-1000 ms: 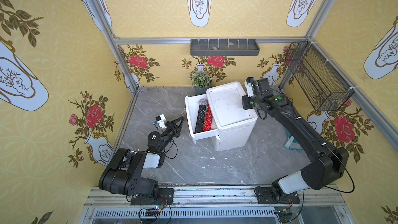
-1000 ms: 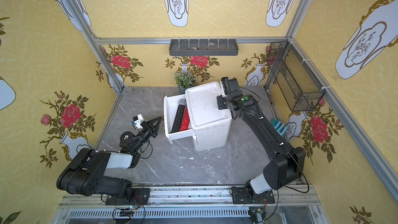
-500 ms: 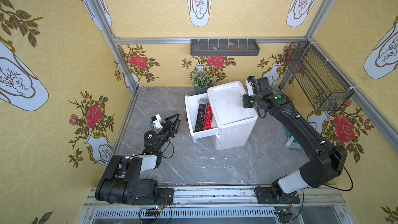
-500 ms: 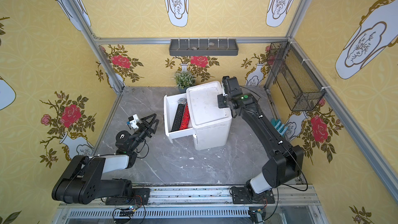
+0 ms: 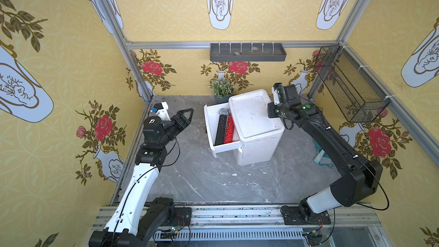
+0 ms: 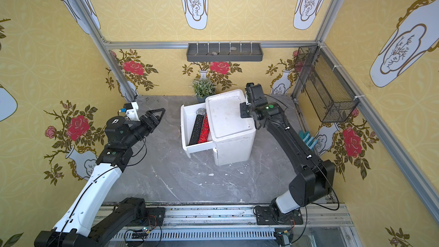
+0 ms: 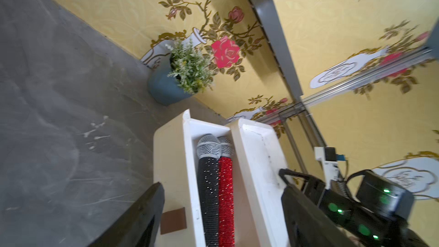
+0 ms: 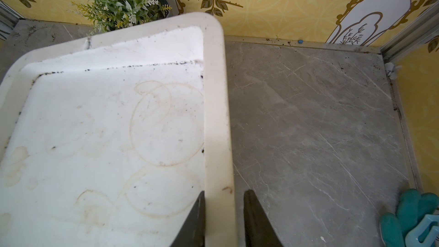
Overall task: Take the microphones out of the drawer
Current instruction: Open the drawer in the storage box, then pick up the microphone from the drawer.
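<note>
On the grey, marble-veined counter (image 5: pixel 202 181), a white box-shaped cabinet (image 5: pixel 255 149) of matt, foam-like material is shown, with rounded corners and a recessed, ring-stained top. Its white drawer (image 5: pixel 211 124) stands pulled out toward the left arm's side. Within the drawer two microphones are laid flat, side by side and touching, their rounded silver wire-mesh heads toward the rear wall. The black cylindrical microphone (image 5: pixel 220 128), flecked with pale sparkles, lies nearer the drawer front. The red glitter-covered microphone (image 5: pixel 229 129) lies against the cabinet body. A brown rectangular patch (image 7: pixel 173 220) is seen on the drawer front. The left end effector (image 5: pixel 187 116), black with triangular fingers, is raised above the counter and pointed toward the drawer without touching it; its fingers are spread wide with nothing between them. The right end effector (image 8: pixel 224 198) is closed about the raised rim of the cabinet top, on the edge farthest from the drawer, one dark finger on each side. A feathery green plant in a blue-grey pot (image 5: pixel 222 89) stands just behind the drawer.
</note>
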